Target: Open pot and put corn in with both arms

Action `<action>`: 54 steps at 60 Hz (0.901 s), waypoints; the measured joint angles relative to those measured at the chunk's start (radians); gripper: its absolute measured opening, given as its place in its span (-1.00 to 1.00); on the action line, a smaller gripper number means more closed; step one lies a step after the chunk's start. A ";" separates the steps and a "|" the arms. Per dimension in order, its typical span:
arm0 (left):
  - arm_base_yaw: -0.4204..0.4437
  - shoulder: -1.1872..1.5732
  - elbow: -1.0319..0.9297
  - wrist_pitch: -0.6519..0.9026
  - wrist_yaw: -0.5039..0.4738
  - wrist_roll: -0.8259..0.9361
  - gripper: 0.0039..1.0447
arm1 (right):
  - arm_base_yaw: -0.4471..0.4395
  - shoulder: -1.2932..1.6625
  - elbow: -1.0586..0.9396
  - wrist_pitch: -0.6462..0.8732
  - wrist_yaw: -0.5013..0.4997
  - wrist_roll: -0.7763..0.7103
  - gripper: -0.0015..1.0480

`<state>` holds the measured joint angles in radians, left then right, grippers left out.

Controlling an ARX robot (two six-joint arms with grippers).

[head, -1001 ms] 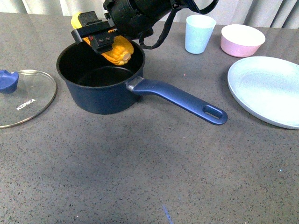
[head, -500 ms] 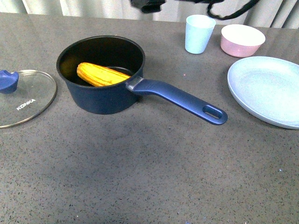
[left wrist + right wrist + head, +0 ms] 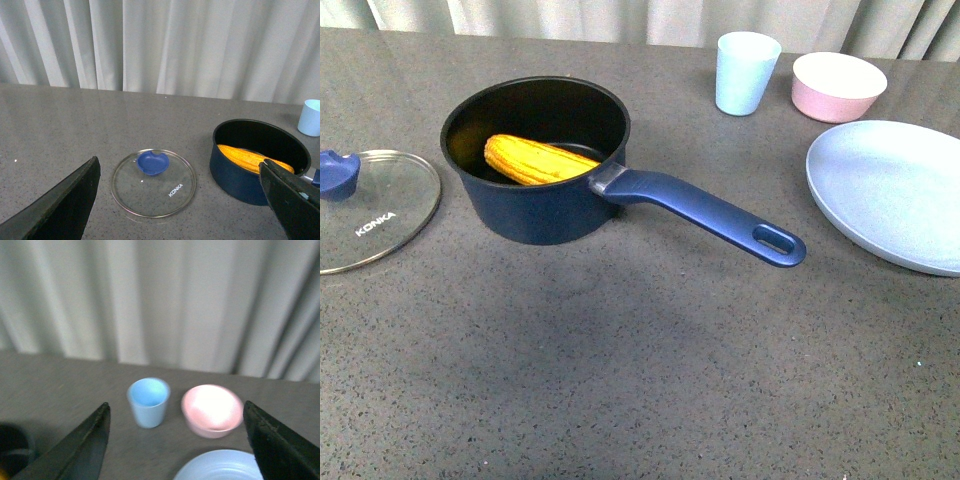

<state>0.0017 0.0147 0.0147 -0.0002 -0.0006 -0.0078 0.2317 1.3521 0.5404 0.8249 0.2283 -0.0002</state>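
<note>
The pot (image 3: 535, 165) sits open toward the far left part of the surface (image 3: 620, 380), and the corn (image 3: 538, 160) is in it, lying tilted across the black inside with one end against the near wall! A second ago the right pincer was over the rim with the cob in its grip; half a second ago only a scrap of the arm showed at the far edge; now the front view has no arm in it at all. So the drop is done and the arm has pulled clear.

Starting at the left edge: the glass lid (image 3: 365, 210) lies flat on the surface, blue knob up, just beside the pot and not touching it, same spot as before. Then the pot, its long blue handle (image 3: 705, 215) running toward the near right. Further along the far edge stand the pale blue cup (image 3: 747, 72) and the pink bowl (image 3: 839, 86), and the pale plate (image 3: 890, 190) fills the right edge. None of these has shifted.

The left pincer (image 3: 190, 200) hangs wide open and empty, looking down on lid and pot from off to the side. The right pincer (image 3: 177, 440) is also spread wide with nothing between its fingers, facing the cup and bowl; that picture is blurred, so I judge it's on the move.

Lid off, corn inside: to my eye the task is finished, with only the arms to park.
</note>
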 joint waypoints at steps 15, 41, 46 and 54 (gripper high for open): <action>0.000 0.000 0.000 0.000 0.000 0.000 0.84 | -0.076 -0.172 -0.228 0.035 -0.079 0.000 -0.95; 0.000 0.000 0.000 0.000 0.000 0.000 0.84 | -0.169 -0.431 -0.418 -0.040 -0.184 0.001 -0.96; 0.000 0.000 0.000 0.000 0.000 0.000 0.84 | -0.218 -0.491 -0.443 -0.075 -0.221 0.001 -0.96; 0.000 0.000 0.000 0.000 0.000 0.000 0.84 | -0.228 -0.580 -0.473 -0.133 -0.229 0.001 -0.96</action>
<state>0.0017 0.0151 0.0147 -0.0002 -0.0002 -0.0078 0.0036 0.7719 0.0669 0.6918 -0.0002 0.0006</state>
